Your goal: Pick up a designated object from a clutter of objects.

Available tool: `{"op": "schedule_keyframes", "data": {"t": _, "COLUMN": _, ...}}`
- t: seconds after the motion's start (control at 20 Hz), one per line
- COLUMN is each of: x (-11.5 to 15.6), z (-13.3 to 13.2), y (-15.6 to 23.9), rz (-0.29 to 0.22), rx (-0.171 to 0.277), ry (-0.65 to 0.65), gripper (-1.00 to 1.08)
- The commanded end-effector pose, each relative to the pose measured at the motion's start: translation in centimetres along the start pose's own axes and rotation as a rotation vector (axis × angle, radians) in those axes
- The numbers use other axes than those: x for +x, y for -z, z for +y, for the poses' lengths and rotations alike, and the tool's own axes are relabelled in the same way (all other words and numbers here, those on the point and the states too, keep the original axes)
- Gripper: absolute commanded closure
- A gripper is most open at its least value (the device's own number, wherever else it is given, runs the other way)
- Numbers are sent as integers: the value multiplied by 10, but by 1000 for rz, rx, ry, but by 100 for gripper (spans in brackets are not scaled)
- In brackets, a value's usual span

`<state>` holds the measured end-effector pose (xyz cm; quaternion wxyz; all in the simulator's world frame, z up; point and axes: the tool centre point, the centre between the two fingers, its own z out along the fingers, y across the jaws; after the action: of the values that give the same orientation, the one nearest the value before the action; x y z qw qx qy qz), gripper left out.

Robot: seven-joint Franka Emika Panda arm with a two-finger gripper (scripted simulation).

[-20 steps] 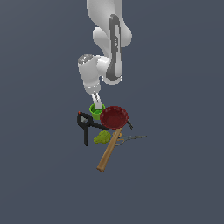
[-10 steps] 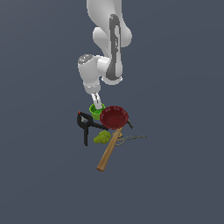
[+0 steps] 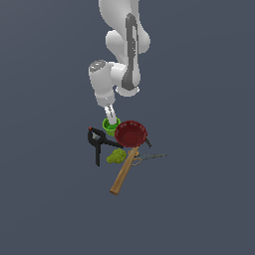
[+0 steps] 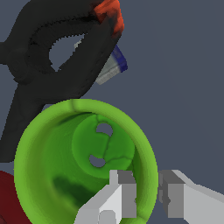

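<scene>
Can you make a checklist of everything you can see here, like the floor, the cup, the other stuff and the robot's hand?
Surface: plain dark grey floor, bare around the pile.
Job's thing: green cup, upright, open top, next to the red plunger.
Clutter: black clamp beside the cup; yellow-green fruit; red plunger with a wooden handle; thin scissors.
Gripper: down at the cup, one of the fingers inside the rim and the other outside, straddling the wall; closed on it.
Cables: nothing seen.
Surroundings: nothing seen, only grey background.
</scene>
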<state>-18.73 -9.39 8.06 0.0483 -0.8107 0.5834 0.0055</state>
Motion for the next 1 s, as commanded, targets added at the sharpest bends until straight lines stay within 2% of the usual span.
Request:
{"op": "schedule_keyframes", "data": {"t": 0.0, "x": -2, "z": -6, "y": 5, "rz": 1, "rx": 1, "ry": 3, "gripper": 108}}
{"op": "schedule_keyframes", "data": {"t": 0.45, "x": -12, "z": -36, "y": 35, "rz": 6, "rx": -2, "ry": 2, "gripper": 108}}
{"op": "schedule_keyframes", "data": {"t": 0.95, "x": -35, "z": -100, "y": 96, "rz": 10, "rx": -4, "ry": 1, "gripper": 108}}
